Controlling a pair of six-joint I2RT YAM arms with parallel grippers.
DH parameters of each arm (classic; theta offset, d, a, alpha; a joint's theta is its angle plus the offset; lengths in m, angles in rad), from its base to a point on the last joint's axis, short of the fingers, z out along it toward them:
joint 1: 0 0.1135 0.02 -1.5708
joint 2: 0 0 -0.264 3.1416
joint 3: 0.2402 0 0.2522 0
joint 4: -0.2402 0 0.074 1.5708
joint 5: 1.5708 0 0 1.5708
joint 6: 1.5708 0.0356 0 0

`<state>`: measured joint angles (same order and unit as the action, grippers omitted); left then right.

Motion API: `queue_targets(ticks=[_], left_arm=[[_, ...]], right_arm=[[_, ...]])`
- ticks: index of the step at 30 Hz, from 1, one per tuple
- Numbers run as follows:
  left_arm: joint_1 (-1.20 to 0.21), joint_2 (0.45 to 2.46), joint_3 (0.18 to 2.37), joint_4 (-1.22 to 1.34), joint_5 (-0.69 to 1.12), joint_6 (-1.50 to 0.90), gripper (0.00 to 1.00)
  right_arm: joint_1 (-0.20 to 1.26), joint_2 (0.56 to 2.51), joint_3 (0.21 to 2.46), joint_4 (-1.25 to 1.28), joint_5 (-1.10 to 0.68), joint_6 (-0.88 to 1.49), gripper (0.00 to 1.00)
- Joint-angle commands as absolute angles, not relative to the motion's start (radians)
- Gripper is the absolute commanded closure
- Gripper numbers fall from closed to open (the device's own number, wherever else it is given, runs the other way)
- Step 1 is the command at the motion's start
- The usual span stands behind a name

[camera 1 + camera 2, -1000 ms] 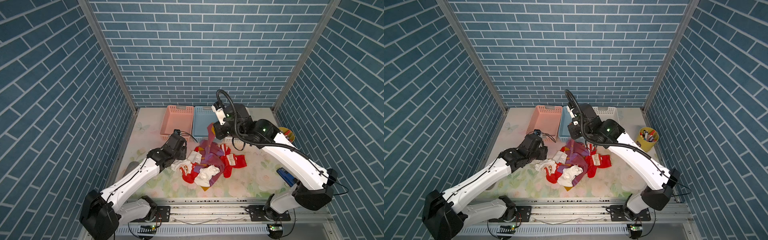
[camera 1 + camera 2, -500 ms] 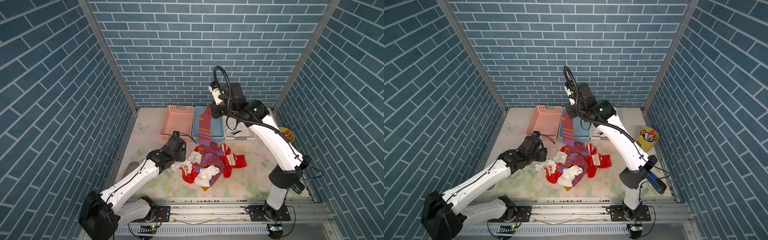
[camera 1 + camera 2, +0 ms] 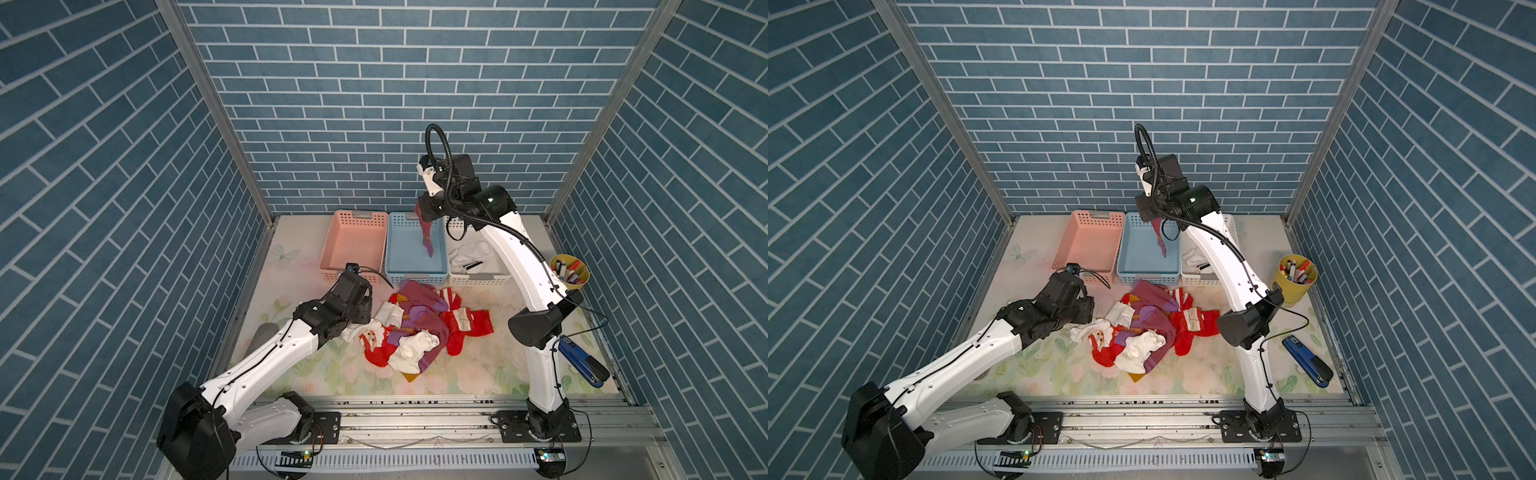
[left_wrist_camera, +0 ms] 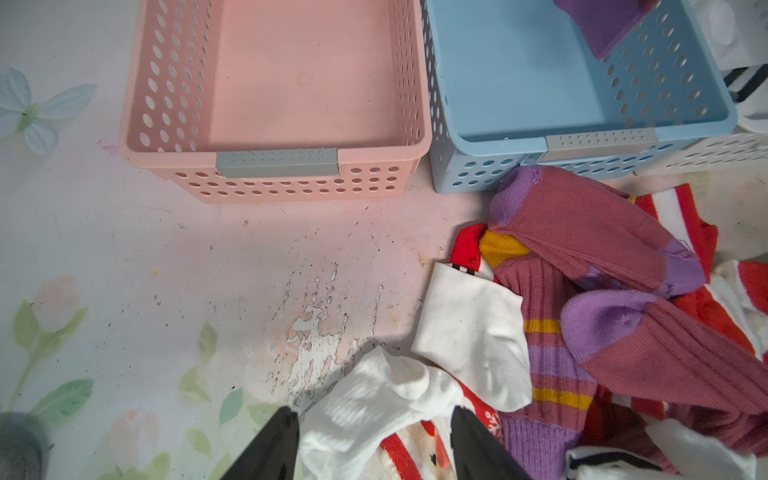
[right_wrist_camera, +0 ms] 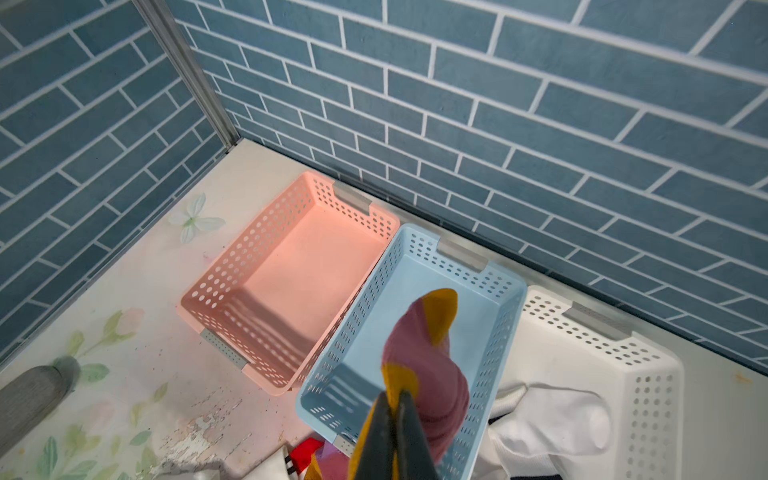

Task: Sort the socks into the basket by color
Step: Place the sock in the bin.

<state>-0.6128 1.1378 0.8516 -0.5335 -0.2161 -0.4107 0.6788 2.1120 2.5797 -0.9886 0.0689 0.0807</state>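
The right tool (image 5: pixel 392 401) is pinched shut on the top of a maroon sock (image 5: pixel 424 374) with yellow patches, which hangs from it over the blue basket (image 3: pixel 415 274), its lower end within the basket's walls; whether the toe touches the basket floor I cannot tell. The blue basket stands in the middle of a row of three along the far edge of the tabletop (image 3: pixel 478 374), between the pink basket (image 3: pixel 332 245) and the white basket (image 3: pixel 478 280), which holds striped white socks (image 3: pixel 469 251). The other socks (image 3: pixel 419 328) lie heaped in the middle of the tabletop, just in front of the blue basket: maroon, red and white ones tangled together. The left tool (image 4: pixel 374 415) is low at the heap's left side, its jaws standing apart to either side of a white sock (image 4: pixel 374 399), not closed on it. A yellow cup (image 3: pixel 1289 293) of pens and a blue stapler (image 3: pixel 1306 361) sit near the right edge
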Motion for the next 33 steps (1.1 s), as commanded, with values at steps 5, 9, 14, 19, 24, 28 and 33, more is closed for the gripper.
queue_targets(ticks=[5,9,14,19,24,28,33], left_arm=[[-0.606,1.132,0.848,-0.553,-0.236,-0.407,0.35],[-0.603,1.136,0.851,-0.562,-0.238,-0.405,0.35],[-0.603,1.123,0.853,-0.572,-0.243,-0.405,0.35],[-0.603,1.108,0.853,-0.586,-0.251,-0.404,0.35],[-0.601,1.096,0.850,-0.592,-0.253,-0.406,0.34],[-0.602,1.091,0.849,-0.592,-0.252,-0.408,0.34],[-0.602,1.089,0.844,-0.589,-0.249,-0.410,0.34]], right_arm=[[0.678,2.123,2.561,-0.976,0.024,0.070,1.00],[0.661,2.152,2.545,-0.961,0.024,0.081,1.00],[0.627,2.231,2.516,-0.944,0.072,0.087,1.00],[0.597,2.273,2.492,-0.926,0.108,0.097,1.00],[0.594,2.301,2.467,-0.913,0.076,0.102,1.00],[0.596,2.309,2.427,-0.913,-0.035,0.126,0.94],[0.597,2.228,2.296,-0.851,-0.073,0.150,0.68]])
